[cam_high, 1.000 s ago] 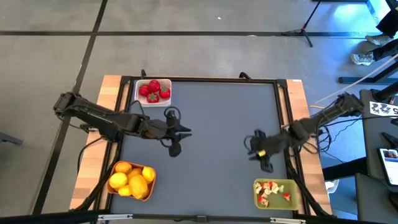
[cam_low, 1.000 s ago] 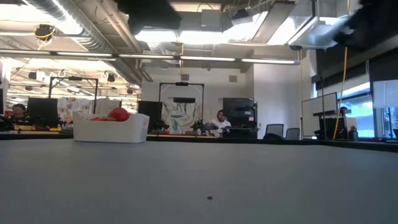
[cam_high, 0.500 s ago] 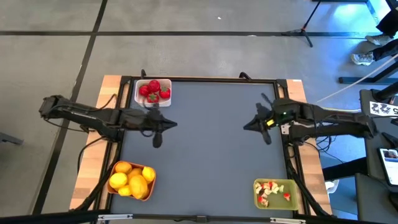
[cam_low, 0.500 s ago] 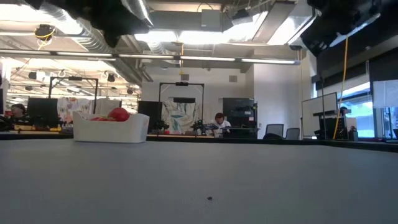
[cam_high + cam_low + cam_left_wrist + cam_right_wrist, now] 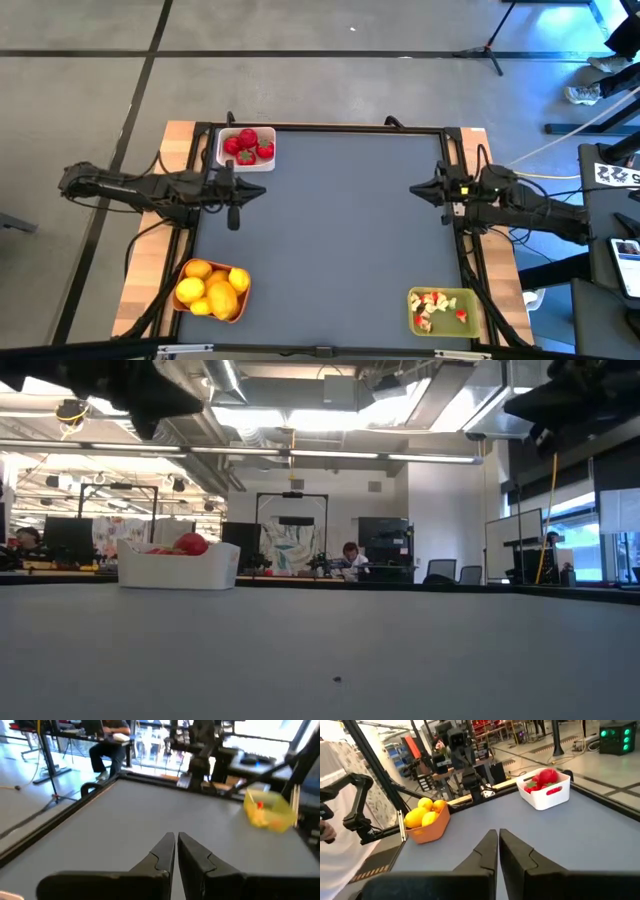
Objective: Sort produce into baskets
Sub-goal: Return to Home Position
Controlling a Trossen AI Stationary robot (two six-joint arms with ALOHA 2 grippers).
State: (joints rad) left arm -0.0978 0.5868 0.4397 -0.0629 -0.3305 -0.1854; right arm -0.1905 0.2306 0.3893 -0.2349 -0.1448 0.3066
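A white basket at the table's far left holds red tomatoes. An orange basket at the near left holds yellow lemons and orange citrus. An olive-green basket at the near right holds pale and red bits. My left gripper hovers shut and empty by the table's left edge, pointing toward the right. My right gripper hovers shut and empty by the right edge, pointing toward the left. Both sets of fingers show closed in the wrist views.
The grey table mat lies between the two grippers. Wooden strips and a black frame border the table. Beyond the far edge, the low view shows a room with desks and a seated person.
Both grippers have drawn back from the table's middle, the left toward the left edge and the right toward the right and far edges. Both have shut, with nothing in them. The right gripper has tipped up from slanting down to level.
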